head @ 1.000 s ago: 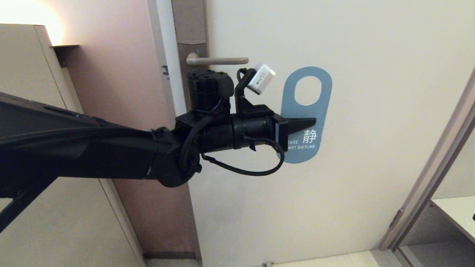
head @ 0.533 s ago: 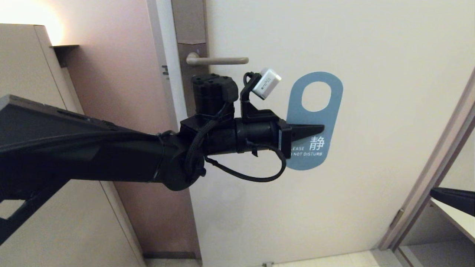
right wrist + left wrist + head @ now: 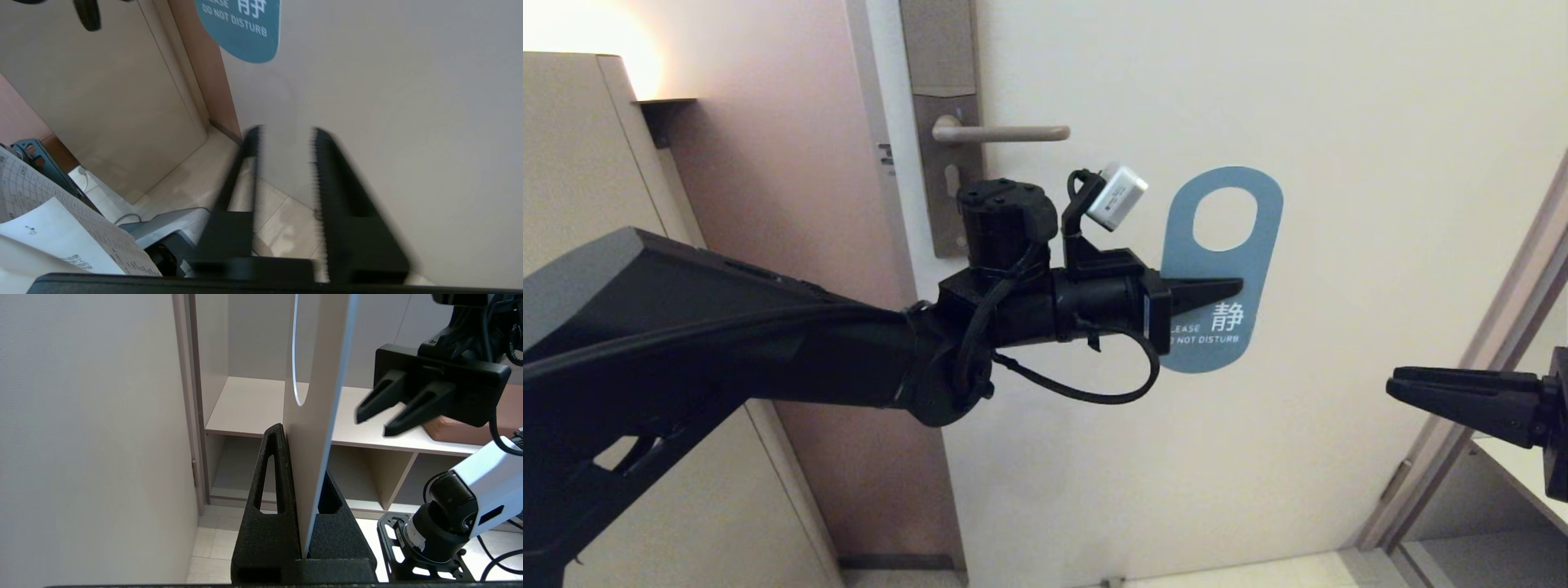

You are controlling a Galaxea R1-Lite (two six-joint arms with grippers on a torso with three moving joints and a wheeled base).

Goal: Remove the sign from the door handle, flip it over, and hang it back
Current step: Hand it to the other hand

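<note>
Pale and plain, the door (image 3: 1258, 98) fills the background, with a pinkish wall (image 3: 784, 163) to its left and a tiled floor below. On the door's left edge the handle (image 3: 1005, 132) juts level from its backplate (image 3: 943, 188), bare.

From the head view, the left arm reaches in from the left, its forearm roughly level, and the left pincer (image 3: 1217, 288) is clamped on the sign (image 3: 1223, 269), held off the handle, to its right and lower, upright with the blue face and white "DO NOT DISTURB" lettering showing. The left wrist view adds what the head view cannot: the sign (image 3: 316, 428) edge-on, squeezed between the two black fingers (image 3: 267, 486), its pale other face turned to this camera, and open shelves (image 3: 367, 437) beyond.

At the far right the right pincer (image 3: 1401, 388) enters, level, pointing left, lower than the sign and well apart from it. The right wrist view shows its fingers (image 3: 343, 196) a narrow gap apart, holding nothing, with the sign's rounded lower end (image 3: 245, 28) ahead.
</note>
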